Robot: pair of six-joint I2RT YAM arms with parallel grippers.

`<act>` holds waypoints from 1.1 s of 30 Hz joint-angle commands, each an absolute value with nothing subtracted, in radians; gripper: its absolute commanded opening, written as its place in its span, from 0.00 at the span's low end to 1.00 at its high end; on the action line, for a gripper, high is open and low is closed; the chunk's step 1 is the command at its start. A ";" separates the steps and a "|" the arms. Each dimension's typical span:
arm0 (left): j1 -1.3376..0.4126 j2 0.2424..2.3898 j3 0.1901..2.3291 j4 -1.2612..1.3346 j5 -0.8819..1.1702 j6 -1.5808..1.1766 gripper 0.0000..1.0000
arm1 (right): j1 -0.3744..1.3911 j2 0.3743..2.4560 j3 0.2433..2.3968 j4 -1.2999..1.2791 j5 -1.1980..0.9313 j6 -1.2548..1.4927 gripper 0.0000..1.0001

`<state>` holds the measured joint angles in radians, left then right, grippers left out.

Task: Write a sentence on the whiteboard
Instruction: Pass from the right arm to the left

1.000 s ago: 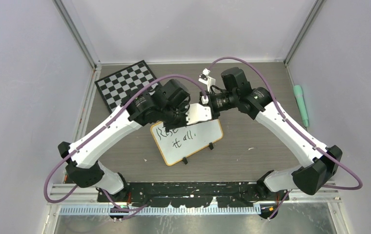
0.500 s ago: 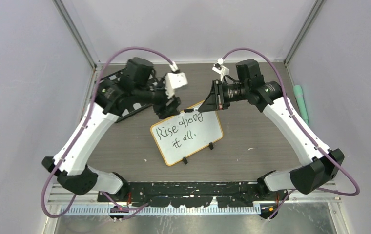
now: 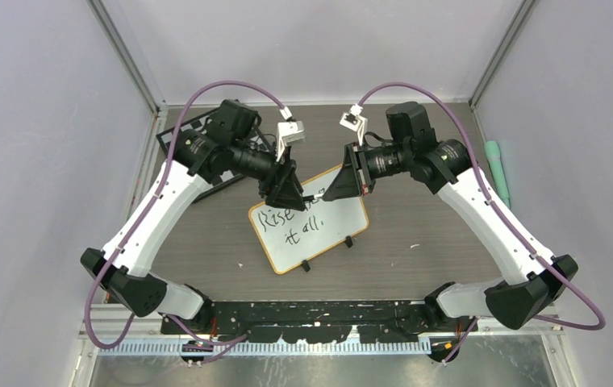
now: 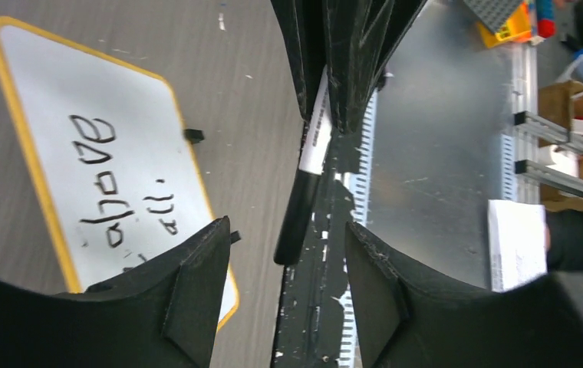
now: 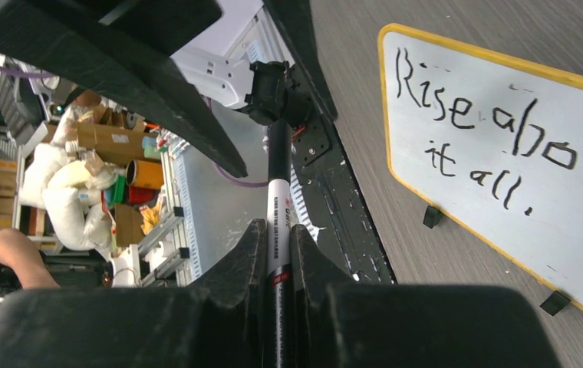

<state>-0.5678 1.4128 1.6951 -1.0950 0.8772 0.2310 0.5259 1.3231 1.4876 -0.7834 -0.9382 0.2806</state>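
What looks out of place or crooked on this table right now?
The whiteboard lies turned at an angle to the edges of the table, not square with them. A teal pen-like object lies off the wooden surface, along the right wall. Nothing looks spilled or broken.

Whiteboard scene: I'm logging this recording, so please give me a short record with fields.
Whiteboard: lying flat, writing side up
Sentence: "Rise above it all." in two lines
Marker: level between both tools
Right tool: shut on marker
Left tool: open, fingers flanking marker's black end, not touching
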 commanded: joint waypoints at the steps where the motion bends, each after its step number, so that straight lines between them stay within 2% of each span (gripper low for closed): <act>1: -0.565 1.417 1.667 -1.039 1.030 0.157 0.54 | 0.563 1.290 1.538 -0.795 -0.947 0.232 0.00; 4: -0.569 1.426 1.663 -1.022 1.072 0.138 0.38 | 0.585 1.294 1.540 -0.799 -0.933 0.230 0.00; 9: -0.601 1.420 1.666 -0.978 1.095 0.113 0.04 | 0.602 1.304 1.519 -0.777 -0.926 0.253 0.00; 10: -0.605 1.418 1.671 -0.972 1.090 0.115 0.00 | 0.604 1.307 1.510 -0.763 -0.929 0.276 0.00; 14: -0.631 1.413 1.696 -0.969 0.992 0.141 0.00 | 0.613 1.333 1.461 -0.677 -0.974 0.401 0.00; 18: -0.705 1.400 1.715 -0.966 0.715 0.202 0.00 | 0.615 1.363 1.444 -0.619 -0.992 0.497 0.00; 22: -0.702 1.399 1.725 -0.975 0.605 0.207 0.00 | 0.612 1.379 1.476 -0.661 -0.978 0.474 0.00; 28: -0.606 1.356 1.635 -1.031 0.683 0.229 0.00 | 0.508 1.412 1.654 -0.893 -0.903 0.300 0.54; 31: -0.550 1.326 1.599 -1.039 0.692 0.240 0.00 | 0.417 1.410 1.713 -0.908 -0.898 0.296 0.74; 33: -0.506 1.315 1.589 -1.043 0.685 0.247 0.00 | 0.356 1.405 1.743 -0.906 -0.897 0.292 0.78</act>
<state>-0.5724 1.3682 1.6093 -1.0664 0.6975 0.2226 0.4530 1.4357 1.6474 -0.8738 -0.9115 0.3286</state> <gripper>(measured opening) 0.069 0.752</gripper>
